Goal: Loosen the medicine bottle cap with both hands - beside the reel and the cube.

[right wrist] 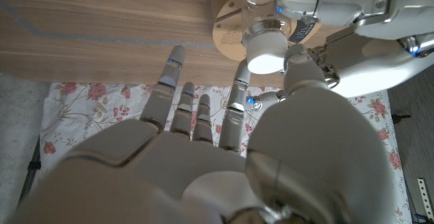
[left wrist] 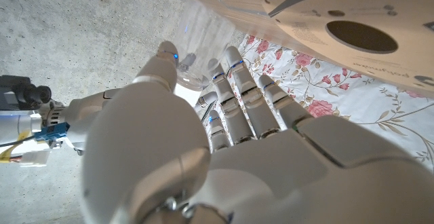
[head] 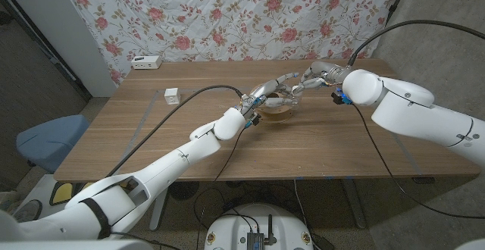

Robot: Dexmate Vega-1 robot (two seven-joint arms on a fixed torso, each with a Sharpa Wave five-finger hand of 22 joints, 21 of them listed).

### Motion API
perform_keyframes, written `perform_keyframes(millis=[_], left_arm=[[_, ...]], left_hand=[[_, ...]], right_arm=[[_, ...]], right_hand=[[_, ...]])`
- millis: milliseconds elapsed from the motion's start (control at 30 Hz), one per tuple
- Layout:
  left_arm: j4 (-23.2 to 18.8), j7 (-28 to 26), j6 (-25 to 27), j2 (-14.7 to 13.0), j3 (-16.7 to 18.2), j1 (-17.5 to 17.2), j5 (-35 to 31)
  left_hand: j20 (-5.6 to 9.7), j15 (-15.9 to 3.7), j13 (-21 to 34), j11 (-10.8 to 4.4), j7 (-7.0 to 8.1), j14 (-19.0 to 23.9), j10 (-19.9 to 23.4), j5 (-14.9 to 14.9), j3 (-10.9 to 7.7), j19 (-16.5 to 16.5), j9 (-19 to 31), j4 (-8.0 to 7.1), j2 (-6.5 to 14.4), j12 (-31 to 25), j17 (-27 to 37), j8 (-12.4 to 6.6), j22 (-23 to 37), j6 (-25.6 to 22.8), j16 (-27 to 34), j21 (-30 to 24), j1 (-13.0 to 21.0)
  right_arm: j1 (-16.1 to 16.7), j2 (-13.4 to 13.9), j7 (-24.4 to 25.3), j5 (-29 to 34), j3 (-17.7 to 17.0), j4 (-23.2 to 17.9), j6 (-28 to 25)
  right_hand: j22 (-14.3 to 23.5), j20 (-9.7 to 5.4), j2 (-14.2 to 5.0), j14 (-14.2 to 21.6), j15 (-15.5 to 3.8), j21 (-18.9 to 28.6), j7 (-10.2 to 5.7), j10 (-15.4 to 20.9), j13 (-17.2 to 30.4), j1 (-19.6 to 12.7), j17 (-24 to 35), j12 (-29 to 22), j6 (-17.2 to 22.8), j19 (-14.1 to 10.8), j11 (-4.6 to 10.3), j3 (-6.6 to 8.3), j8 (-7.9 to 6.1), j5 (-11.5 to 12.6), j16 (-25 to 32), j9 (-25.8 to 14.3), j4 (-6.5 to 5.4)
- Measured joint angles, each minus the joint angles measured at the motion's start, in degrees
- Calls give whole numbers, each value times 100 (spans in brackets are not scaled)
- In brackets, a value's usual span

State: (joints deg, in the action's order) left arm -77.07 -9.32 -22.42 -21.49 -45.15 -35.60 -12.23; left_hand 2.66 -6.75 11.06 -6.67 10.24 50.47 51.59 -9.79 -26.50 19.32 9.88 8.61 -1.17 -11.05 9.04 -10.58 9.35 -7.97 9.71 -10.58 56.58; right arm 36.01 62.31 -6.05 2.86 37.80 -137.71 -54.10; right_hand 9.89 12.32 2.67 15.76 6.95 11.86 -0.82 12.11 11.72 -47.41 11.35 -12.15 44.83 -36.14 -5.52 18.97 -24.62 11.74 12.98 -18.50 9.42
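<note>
- Two hands meet over the far middle of the table in the head view: the left hand [head: 267,93] reaches in from the near left and the right hand [head: 312,78] from the far right, both closing on the medicine bottle [head: 282,98], which sits above the reel [head: 277,110] lying flat on the wood. The cube [head: 172,96] stands well apart to the left, and a power strip [head: 146,61] lies at the table's far edge.
- In the left wrist view, the left hand [left wrist: 203,136] has its fingers [left wrist: 239,88] reaching around a clear bottle body [left wrist: 193,75], with the reel [left wrist: 352,34] close by. It looks wrapped on the bottle, though the contact itself is hidden.
- In the right wrist view, the white cap [right wrist: 266,51] sits lit between the right hand's thumb [right wrist: 298,64] and a finger [right wrist: 241,95], so the right hand [right wrist: 224,163] seems about to pinch the cap while the left hand [right wrist: 319,7] steadies the bottle beyond it, over the reel [right wrist: 234,20].
- Judged from this, the step in hand is closing the right hand on the cap: only the left grip looks set. The next move calls for the right hand to turn the cap while the left hand keeps the body from spinning.
</note>
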Motion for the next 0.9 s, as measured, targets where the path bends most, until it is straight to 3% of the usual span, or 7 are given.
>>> perform_keyframes(millis=[167,667,900], left_arm=[[24,0,0,14,-6,4,4],[120,15,-29,50,-23,66,26],[160,32,-45,55,-28,88,34]], left_hand=[[0,0,-3,-8,0,0,-8,0,0,0,0,0,0,-1,0,0,0,0,0,0,0],[0,0,-2,-8,0,0,-8,2,-3,0,0,-3,-1,0,0,0,0,0,0,0,1],[0,0,-2,15,0,0,15,2,-5,0,0,-5,-16,-17,0,0,0,0,0,0,31]], right_arm=[[31,-26,48,33,1,14,11],[65,-77,103,73,-12,83,66],[62,-87,81,72,-23,106,82]], right_hand=[[0,-25,-13,31,-31,0,-63,92,0,-57,0,0,107,-25,31,16,-63,0,0,5,16],[0,-13,-72,92,-92,-22,-125,143,1,-332,-1,0,122,-75,81,138,-63,-11,0,49,54],[0,-13,-165,69,-114,-64,-122,139,1,-466,-1,0,-3,-75,84,183,27,-22,0,84,54]])
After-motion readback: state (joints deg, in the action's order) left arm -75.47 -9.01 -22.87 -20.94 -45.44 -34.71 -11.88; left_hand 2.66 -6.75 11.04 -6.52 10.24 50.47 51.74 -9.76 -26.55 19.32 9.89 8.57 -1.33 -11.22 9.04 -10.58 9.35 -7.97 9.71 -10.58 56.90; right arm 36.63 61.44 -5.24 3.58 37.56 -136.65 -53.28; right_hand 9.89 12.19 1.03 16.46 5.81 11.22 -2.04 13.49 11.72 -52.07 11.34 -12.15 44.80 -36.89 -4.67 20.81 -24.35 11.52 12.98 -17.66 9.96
